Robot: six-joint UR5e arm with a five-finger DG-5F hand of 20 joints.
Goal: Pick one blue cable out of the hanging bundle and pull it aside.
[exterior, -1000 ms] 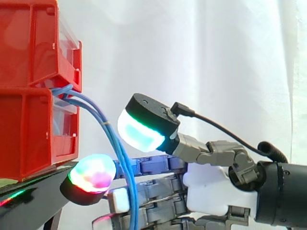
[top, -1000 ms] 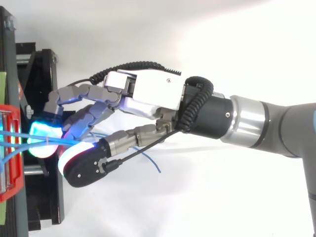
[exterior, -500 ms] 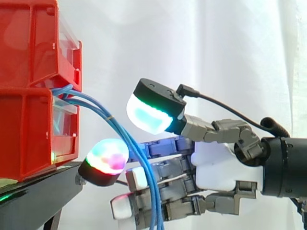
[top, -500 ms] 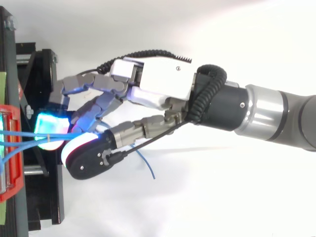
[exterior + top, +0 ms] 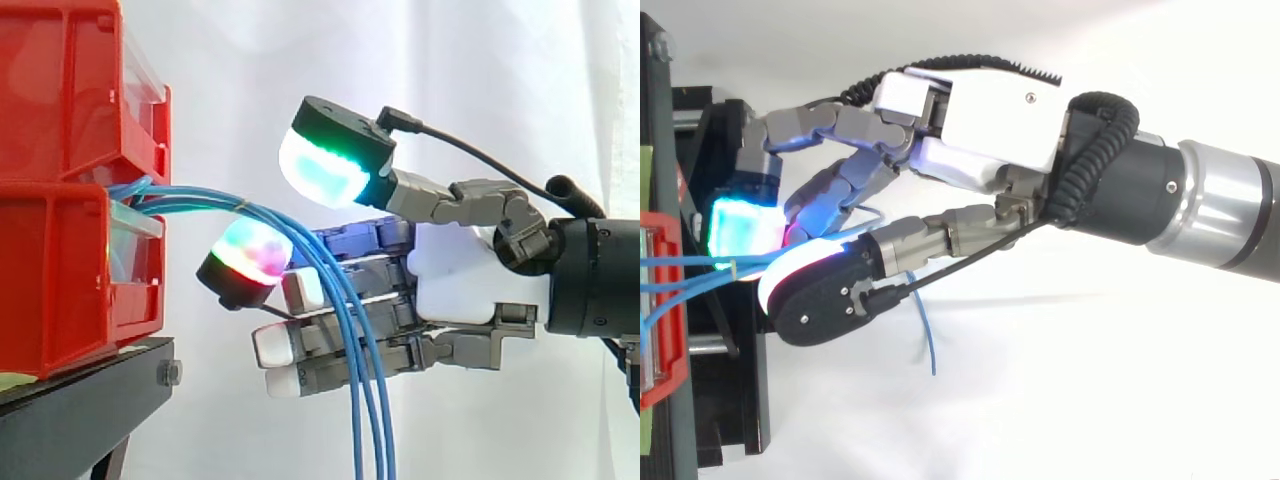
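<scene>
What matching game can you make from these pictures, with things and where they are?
Things:
1. blue cables
2. red bins
3. black stand
4. robot hand

Places (side view):
A. underneath the bins
B. at the right
C. stacked at the left
D. coming out of the bins and hanging down

Pairs: 1-D, 2-C, 3-A, 4-B

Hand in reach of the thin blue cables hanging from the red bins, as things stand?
Likely yes: the thin blue cables drape across the hand's bent fingers, thumb open above, nothing between them.
</scene>
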